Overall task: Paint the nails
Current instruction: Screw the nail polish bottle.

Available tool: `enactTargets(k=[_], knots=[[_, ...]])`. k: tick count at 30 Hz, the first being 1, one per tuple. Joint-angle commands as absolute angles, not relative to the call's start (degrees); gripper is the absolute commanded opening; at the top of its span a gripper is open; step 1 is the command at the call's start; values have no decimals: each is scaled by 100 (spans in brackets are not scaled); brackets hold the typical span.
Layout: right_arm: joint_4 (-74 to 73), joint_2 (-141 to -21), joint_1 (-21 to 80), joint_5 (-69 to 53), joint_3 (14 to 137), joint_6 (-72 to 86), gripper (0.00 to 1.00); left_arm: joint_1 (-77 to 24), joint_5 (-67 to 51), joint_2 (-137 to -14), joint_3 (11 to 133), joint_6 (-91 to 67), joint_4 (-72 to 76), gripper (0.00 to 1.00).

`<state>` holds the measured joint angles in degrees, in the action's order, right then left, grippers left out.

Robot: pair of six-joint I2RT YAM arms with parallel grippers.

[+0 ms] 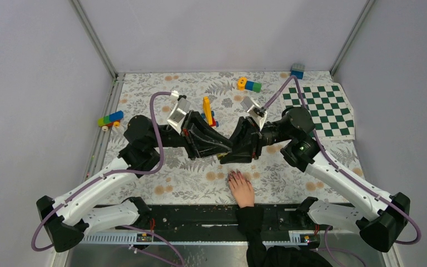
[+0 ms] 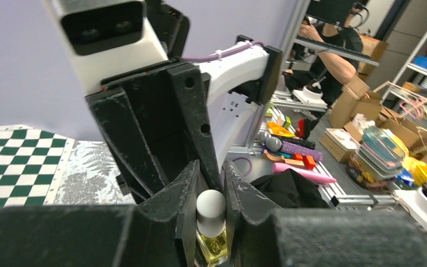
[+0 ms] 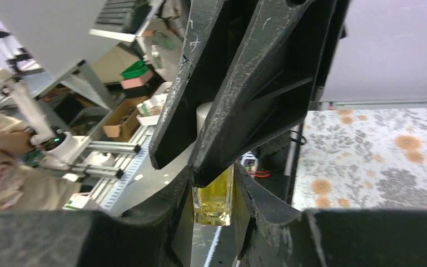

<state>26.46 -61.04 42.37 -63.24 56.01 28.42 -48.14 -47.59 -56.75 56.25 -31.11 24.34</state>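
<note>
Left fingers (image 2: pixel 180 207) and right fingers (image 3: pixel 172 225) grip yellow bottle (image 3: pixel 214 203), nails (image 1: pixel 233 176) seen only overhead

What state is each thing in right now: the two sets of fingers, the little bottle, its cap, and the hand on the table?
Bottle, gripped from both sides, yellow liquid inside.
Cap, on the bottle.
Left fingers, shut on the bottle at its cap.
Right fingers, shut on the bottle's glass body.
Hand, flat on the table, palm down.
Nails, dark.
</note>
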Motion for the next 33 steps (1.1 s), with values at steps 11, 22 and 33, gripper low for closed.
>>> enactTargets(k=[11, 22, 33], knots=[[6292, -6749, 4076, -6991, 5681, 5405, 0, -5021, -5560, -5657, 5897, -2767, 2138, 0], [4379, -6358, 4031, -6656, 5646, 3921, 0, -5014, -4131, -5276, 5970, -1889, 810, 86], [3404, -6177, 3977, -6310, 5558, 3180, 0, -4771, -2123, -4618, 5762, -1736, 243, 99]])
